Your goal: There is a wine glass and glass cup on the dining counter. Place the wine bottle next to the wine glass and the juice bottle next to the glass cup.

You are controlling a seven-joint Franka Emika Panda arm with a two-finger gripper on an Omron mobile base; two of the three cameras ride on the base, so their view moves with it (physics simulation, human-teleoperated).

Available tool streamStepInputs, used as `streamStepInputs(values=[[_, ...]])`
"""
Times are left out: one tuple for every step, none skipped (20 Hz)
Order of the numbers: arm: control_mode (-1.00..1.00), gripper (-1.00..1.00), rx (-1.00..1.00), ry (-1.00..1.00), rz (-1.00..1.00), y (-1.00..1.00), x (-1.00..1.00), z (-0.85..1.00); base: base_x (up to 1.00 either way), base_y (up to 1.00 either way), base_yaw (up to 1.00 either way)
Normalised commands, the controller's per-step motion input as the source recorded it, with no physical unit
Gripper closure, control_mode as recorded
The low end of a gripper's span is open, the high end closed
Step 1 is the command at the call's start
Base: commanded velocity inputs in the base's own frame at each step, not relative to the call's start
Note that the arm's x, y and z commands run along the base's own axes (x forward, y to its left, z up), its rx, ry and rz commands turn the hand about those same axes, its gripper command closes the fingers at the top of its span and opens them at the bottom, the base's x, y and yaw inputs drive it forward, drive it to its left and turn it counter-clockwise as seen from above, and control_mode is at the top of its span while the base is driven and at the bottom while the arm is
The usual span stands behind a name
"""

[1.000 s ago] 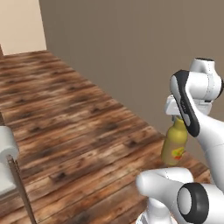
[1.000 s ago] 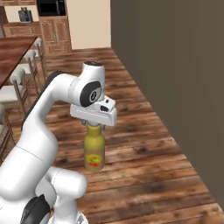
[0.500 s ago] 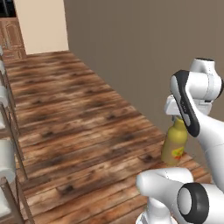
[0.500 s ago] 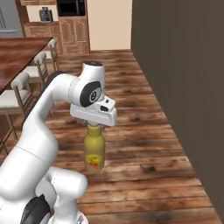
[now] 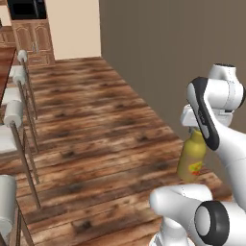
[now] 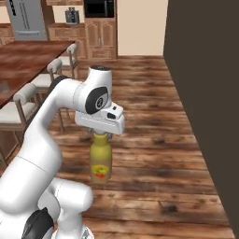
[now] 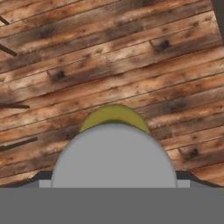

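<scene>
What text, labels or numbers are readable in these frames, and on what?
No words can be read.
Juice bottle hanging from the gripper: red-and-yellow label, only coloured blotches, too blurred to read.
Round dark joint cap on the arm: a pale mark that may be a logo or digit, too small to tell.
Black oven in the far cabinets: no legible markings.

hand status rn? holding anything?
Hand: closed on the juice bottle at its cap, carrying it upright, off the floor.
</scene>
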Motion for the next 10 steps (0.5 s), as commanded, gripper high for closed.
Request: streamStepInputs(values=[[1.00, 1.00, 0.00, 0.00, 0.00, 0.00, 0.00, 0.00, 0.82, -0.21, 0.31], [1.00, 1.00, 0.00, 0.00, 0.00, 0.00, 0.00, 0.00, 0.82, -0.21, 0.31], [1.00, 1.00, 0.00, 0.00, 0.00, 0.00, 0.00, 0.00, 0.82, -0.21, 0.31], [1.00, 1.00, 0.00, 0.00, 0.00, 0.00, 0.00, 0.00, 0.82, -0.21, 0.31], [1.00, 1.00, 0.00, 0.00, 0.00, 0.00, 0.00, 0.00, 0.82, -0.21, 0.31], [1.00, 1.00, 0.00, 0.00, 0.00, 0.00, 0.00, 0.00, 0.82, -0.21, 0.31], [1.00, 1.00, 0.00, 0.00, 0.00, 0.00, 0.00, 0.00, 0.82, -0.20, 0.33], [1.00, 1.00, 0.00, 0.00, 0.00, 0.00, 0.00, 0.00, 0.81, -0.22, 0.33], [1.00, 1.00, 0.00, 0.00, 0.00, 0.00, 0.00, 0.00, 0.80, -0.21, 0.33], [1.00, 1.00, 0.00, 0.00, 0.00, 0.00, 0.00, 0.00, 0.80, -0.21, 0.34]])
